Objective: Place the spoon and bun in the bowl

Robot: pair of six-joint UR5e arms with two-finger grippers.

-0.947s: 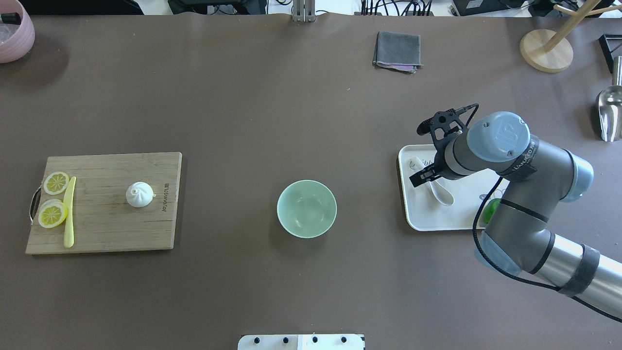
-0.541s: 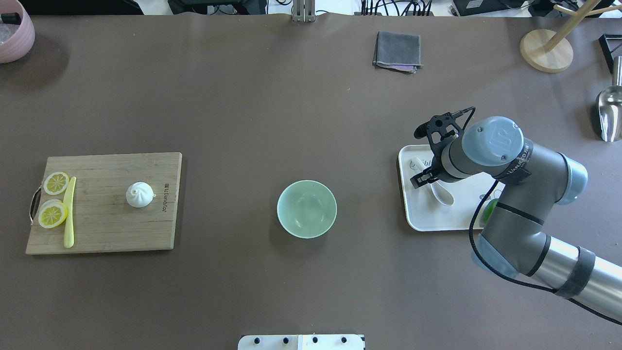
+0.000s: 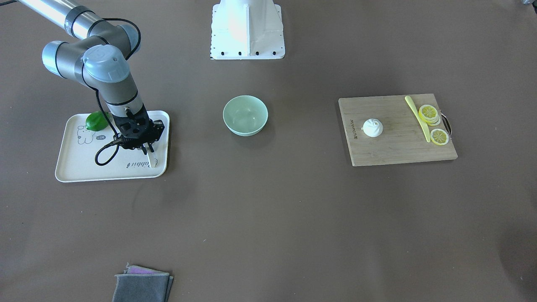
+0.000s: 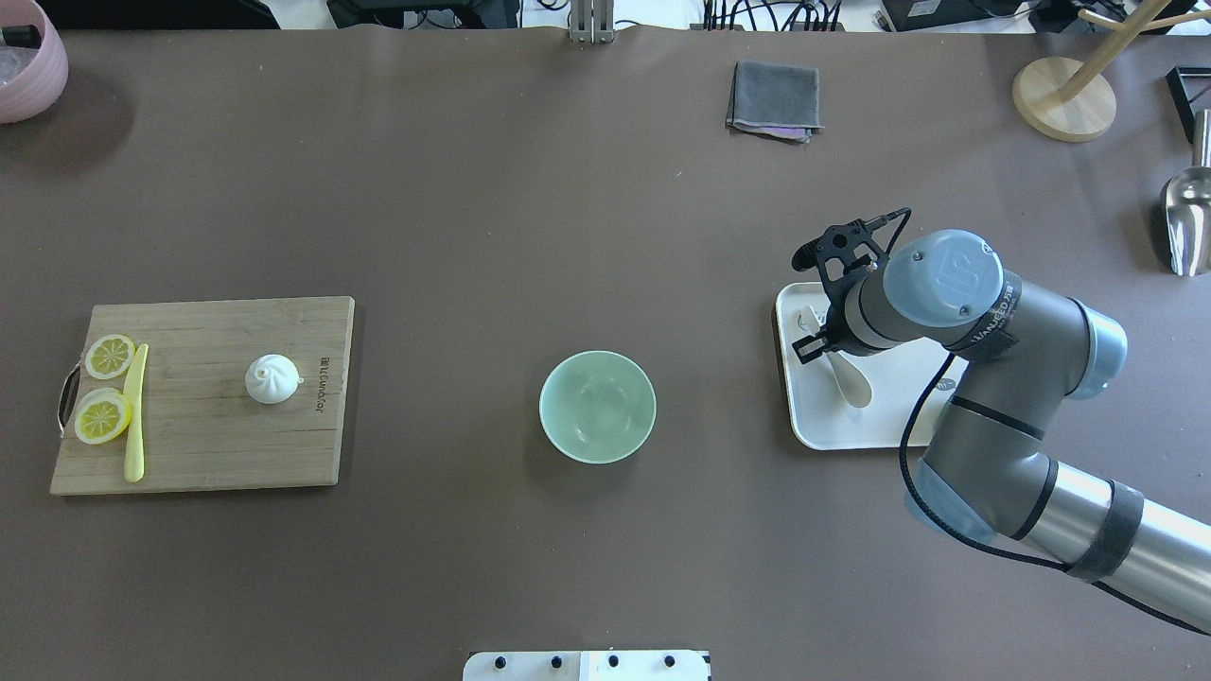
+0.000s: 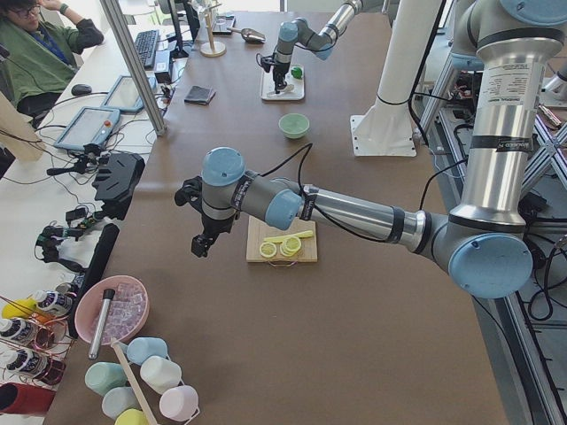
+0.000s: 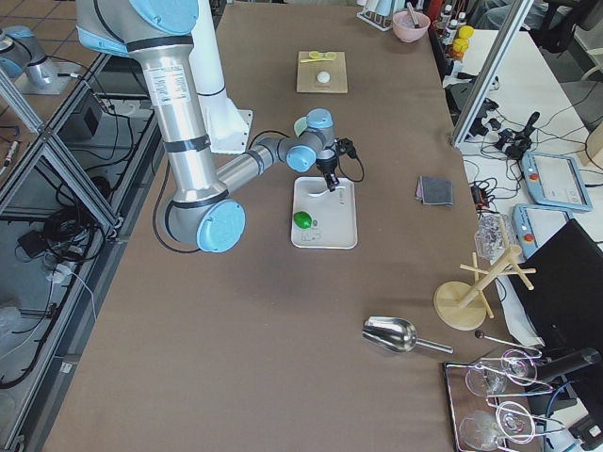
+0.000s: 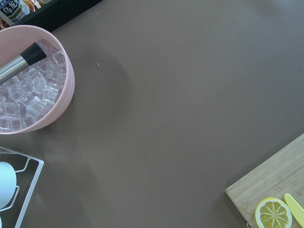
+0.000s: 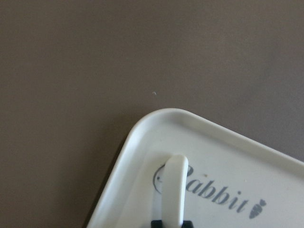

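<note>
The white spoon (image 4: 851,383) lies on a white tray (image 4: 851,430) at the right, handle pointing away from the robot. My right gripper (image 4: 816,342) is shut on the spoon's handle; the right wrist view shows the handle (image 8: 174,190) coming out from between the fingertips over the tray's corner. The mint-green bowl (image 4: 597,407) stands empty at the table's middle. The white bun (image 4: 272,378) sits on a wooden cutting board (image 4: 208,435) at the left. My left gripper (image 5: 200,245) hangs above the table near the board; I cannot tell if it is open or shut.
Lemon slices (image 4: 111,356) and a yellow knife (image 4: 135,416) lie on the board's left end. A green object (image 3: 96,121) sits on the tray. A grey cloth (image 4: 774,99), a wooden stand (image 4: 1064,97), a metal scoop (image 4: 1187,218) and a pink ice bowl (image 7: 33,85) line the far side.
My right gripper has moved a little left over the tray, and the spoon has shifted left and turned with it. The bun and bowl have not moved.
</note>
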